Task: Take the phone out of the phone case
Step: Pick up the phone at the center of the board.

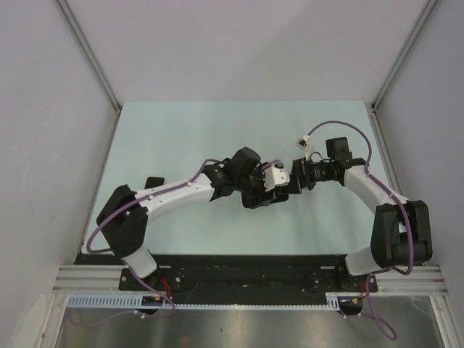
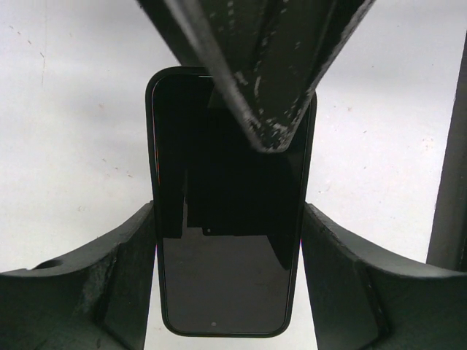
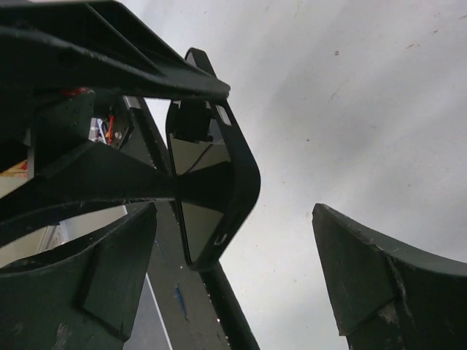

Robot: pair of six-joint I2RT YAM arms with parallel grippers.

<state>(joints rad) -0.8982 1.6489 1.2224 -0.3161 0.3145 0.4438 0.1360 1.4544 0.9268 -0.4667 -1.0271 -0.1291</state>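
Your left gripper [image 2: 228, 240] pinches the phone [image 2: 222, 292] by its long edges, above the table [image 2: 66, 131]. Farther out, the right gripper [image 3: 233, 219] gapes wide, holding nothing, one finger [image 2: 270, 95] against the case [image 3: 244, 171] top. Push hard there and the phone may slip free and drop.

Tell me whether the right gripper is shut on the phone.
No: the right gripper stands wide open, its far finger well clear of the phone.

Flat, pale mint-green table [image 1: 181, 138]
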